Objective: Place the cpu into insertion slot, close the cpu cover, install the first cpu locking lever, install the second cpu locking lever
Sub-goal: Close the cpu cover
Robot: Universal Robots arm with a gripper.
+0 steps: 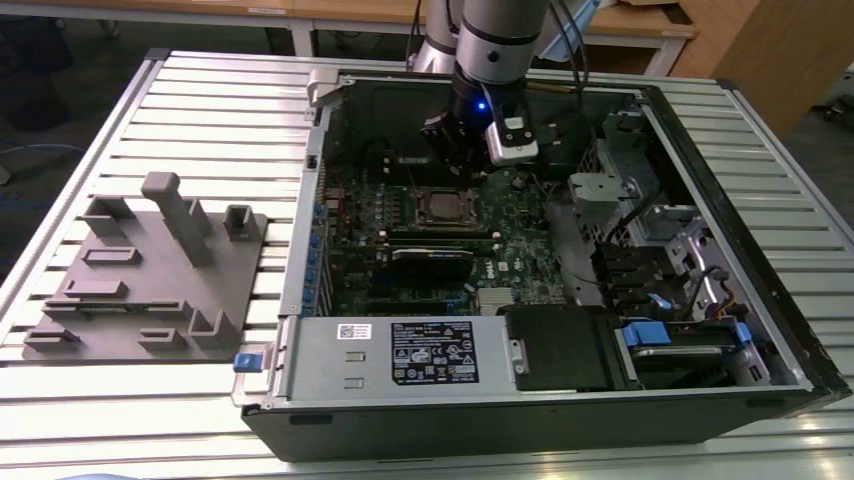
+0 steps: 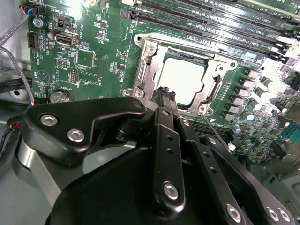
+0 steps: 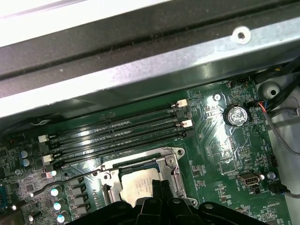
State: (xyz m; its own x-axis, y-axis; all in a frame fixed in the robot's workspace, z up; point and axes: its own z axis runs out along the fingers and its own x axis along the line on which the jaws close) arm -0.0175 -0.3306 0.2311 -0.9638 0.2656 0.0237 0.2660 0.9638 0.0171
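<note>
End effector (image 1: pixel 470 168) sat low inside the open computer case (image 1: pixel 747 200), over the motherboard (image 1: pixel 514 235). Fingers were together with nothing clamped. In both wrist views the tips were right at the rim of the cpu cover (image 2: pixel 149 70) (image 3: pixel 171 164). The cpu (image 2: pixel 185 79) was seated in the insertion slot (image 2: pixel 187 55), with the cover lying flat over it and the chip top showing through the cut-out. Memory slots (image 3: pixel 117 136) ran just beside the socket. The case lay on the slatted surface (image 1: pixel 200 110).
</note>
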